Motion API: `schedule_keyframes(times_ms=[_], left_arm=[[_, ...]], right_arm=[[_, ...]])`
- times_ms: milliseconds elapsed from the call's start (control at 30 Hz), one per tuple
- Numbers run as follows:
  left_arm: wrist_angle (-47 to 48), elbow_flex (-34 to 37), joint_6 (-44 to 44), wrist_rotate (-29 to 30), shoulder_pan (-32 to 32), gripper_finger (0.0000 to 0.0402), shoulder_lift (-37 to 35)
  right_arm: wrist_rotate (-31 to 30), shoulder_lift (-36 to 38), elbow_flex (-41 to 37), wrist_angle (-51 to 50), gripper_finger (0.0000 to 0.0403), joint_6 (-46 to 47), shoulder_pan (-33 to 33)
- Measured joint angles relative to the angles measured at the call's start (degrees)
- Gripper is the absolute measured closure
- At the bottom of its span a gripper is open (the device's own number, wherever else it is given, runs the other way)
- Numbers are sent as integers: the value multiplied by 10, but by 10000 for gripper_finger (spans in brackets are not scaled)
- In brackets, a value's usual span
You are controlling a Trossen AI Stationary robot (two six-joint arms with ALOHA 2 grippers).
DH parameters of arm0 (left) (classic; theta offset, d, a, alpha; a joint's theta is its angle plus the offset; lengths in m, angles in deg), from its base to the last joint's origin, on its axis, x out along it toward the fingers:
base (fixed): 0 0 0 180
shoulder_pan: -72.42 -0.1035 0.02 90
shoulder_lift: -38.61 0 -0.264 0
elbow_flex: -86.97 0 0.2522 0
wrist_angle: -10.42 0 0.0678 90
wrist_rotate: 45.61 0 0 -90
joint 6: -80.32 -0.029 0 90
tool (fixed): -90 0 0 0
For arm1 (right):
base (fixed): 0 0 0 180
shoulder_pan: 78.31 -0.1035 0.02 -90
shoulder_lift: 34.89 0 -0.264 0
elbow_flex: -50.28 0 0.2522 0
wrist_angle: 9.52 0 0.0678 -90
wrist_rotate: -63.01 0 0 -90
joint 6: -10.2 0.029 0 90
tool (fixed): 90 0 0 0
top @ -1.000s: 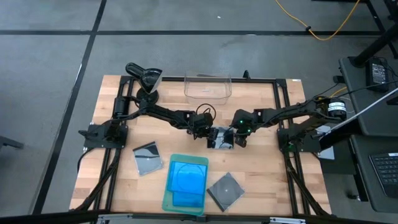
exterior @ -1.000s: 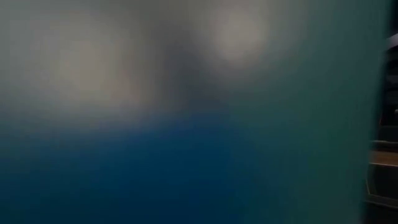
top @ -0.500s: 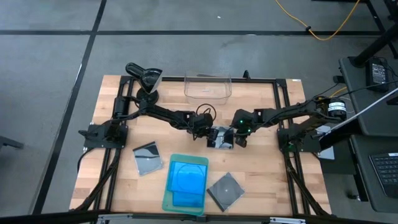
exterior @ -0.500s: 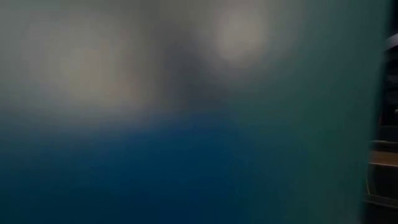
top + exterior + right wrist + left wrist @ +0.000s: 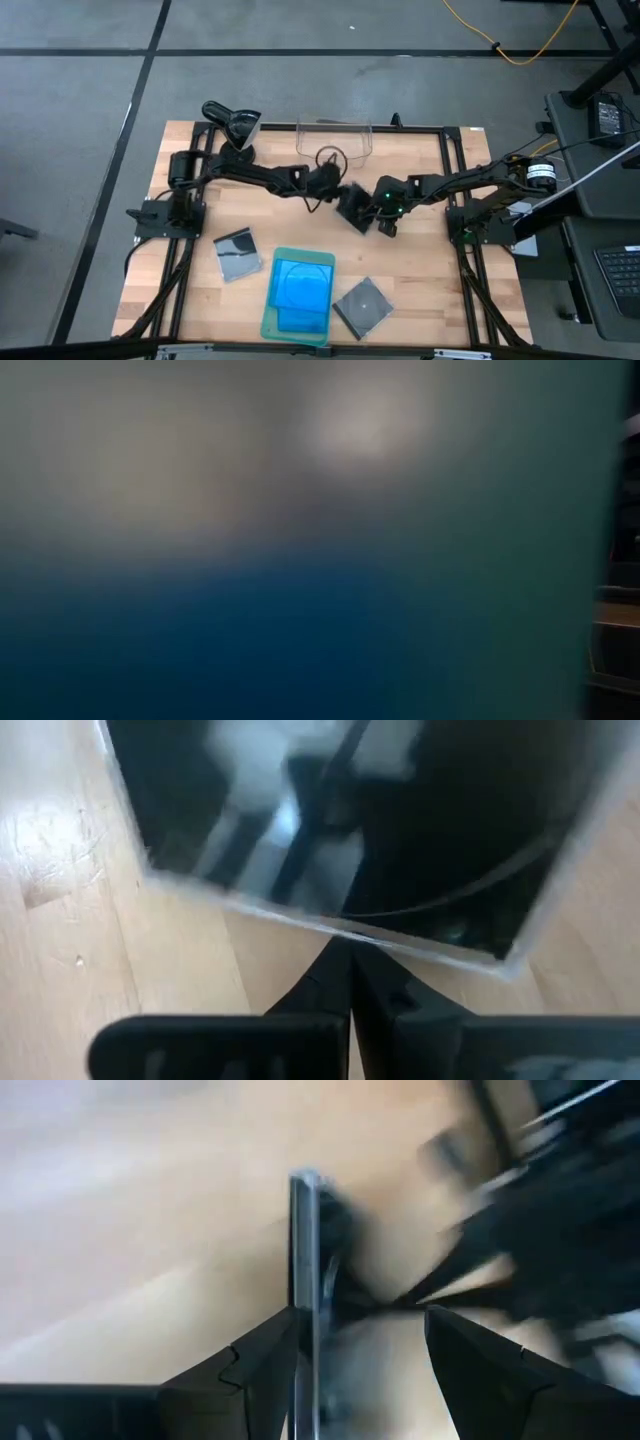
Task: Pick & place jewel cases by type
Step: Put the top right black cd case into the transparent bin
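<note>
A dark clear jewel case (image 5: 352,207) sits tilted at mid-table between both grippers. My right gripper (image 5: 350,982) is shut, with its tips at that case's near edge. My left gripper (image 5: 360,1365) is open on the far-left side of the case. In the left wrist view the case (image 5: 305,1270) shows edge-on between the fingers, close to one of them; I cannot tell whether they touch. A second dark case (image 5: 238,253) and a third (image 5: 362,305) lie flat on the table. Blue cases (image 5: 303,283) lie stacked on the pale green tray (image 5: 270,322). My right gripper's shut fingers (image 5: 335,995) meet the dark case at the middle of one edge (image 5: 335,932), coming steeply down from the table's right. The case's face rises tilted beyond the tips, showing the disc. Whether the tips reach under the edge or only butt against it is hidden by the case.
A clear plastic bin (image 5: 334,138) stands at the far edge, just beyond my left gripper. The tray lies at the near edge between the two flat dark cases. In the low view a blurred blue and teal surface (image 5: 300,620) close to the lens covers almost everything.
My left arm has risen and moved toward the far edge and the bin. The dark case between the grippers has turned about and tipped up, and now shows as a darker diamond slightly farther back. My right arm has stayed in place.
</note>
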Motion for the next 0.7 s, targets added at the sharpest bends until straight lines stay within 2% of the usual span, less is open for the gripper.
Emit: schedule_keyframes(times_ms=[200,533,700], left_arm=[[-41,-5,-44,-26,7,194,-29],[-33,-16,-42,-32,10,194,-23],[38,-16,-33,-29,6,194,-23]], right_arm=[[0,-2,0,9,399,-9,0],[3,-4,0,19,399,-10,0],[7,-4,0,17,399,-10,0]])
